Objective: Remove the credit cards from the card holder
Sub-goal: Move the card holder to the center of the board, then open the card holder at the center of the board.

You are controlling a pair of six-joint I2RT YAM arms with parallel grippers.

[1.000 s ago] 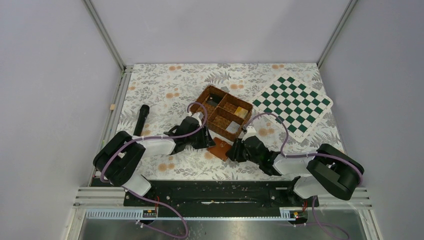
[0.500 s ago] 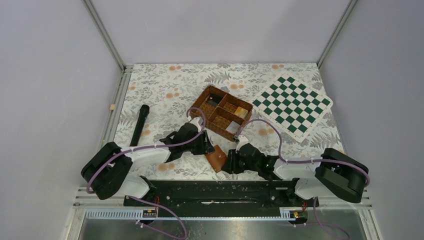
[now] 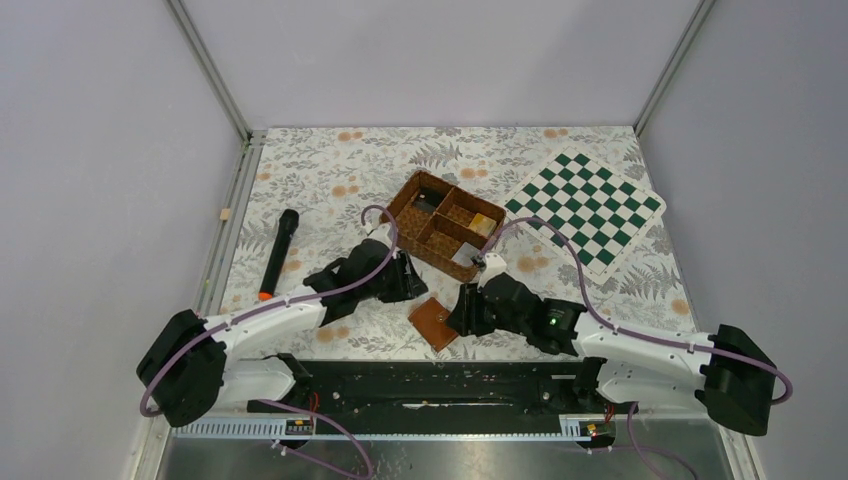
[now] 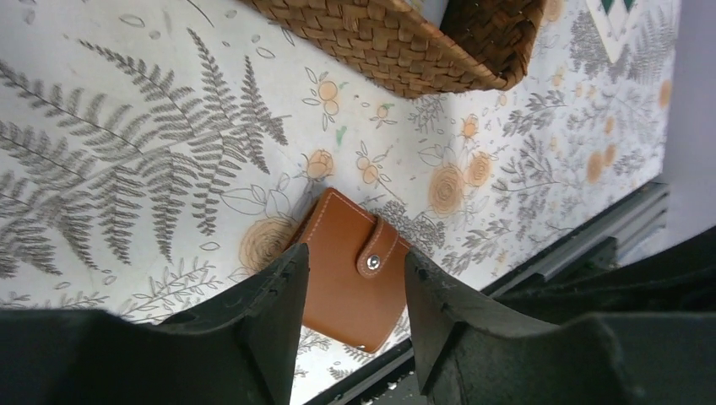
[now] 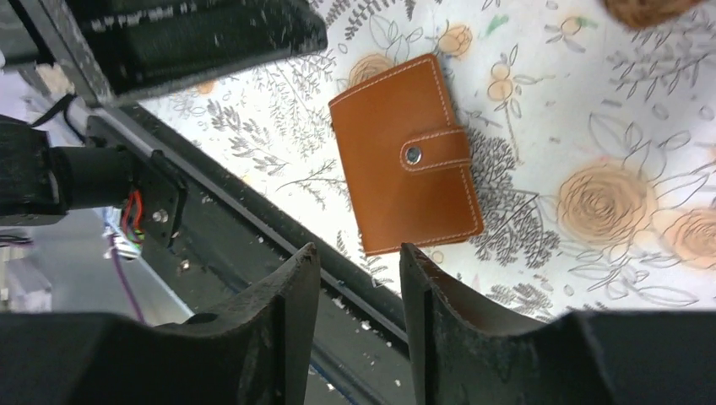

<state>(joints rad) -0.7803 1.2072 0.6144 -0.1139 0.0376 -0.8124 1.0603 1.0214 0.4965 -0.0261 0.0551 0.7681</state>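
Card holder (image 3: 433, 322) lay flat on the table (image 3: 330, 170), shut w/ tab snapped, on the near side of the woven basket (image 3: 432, 255), not touching it. Left hand (image 3: 412, 288) was just off basket's near-left wall, fingers apart, empty. Right hand (image 3: 460, 318) was near-right of basket, fingers apart, gripping nothing.

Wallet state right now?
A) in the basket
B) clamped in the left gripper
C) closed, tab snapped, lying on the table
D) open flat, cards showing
C: the wallet lies flat on the table with its tab snapped shut, and no cards show.
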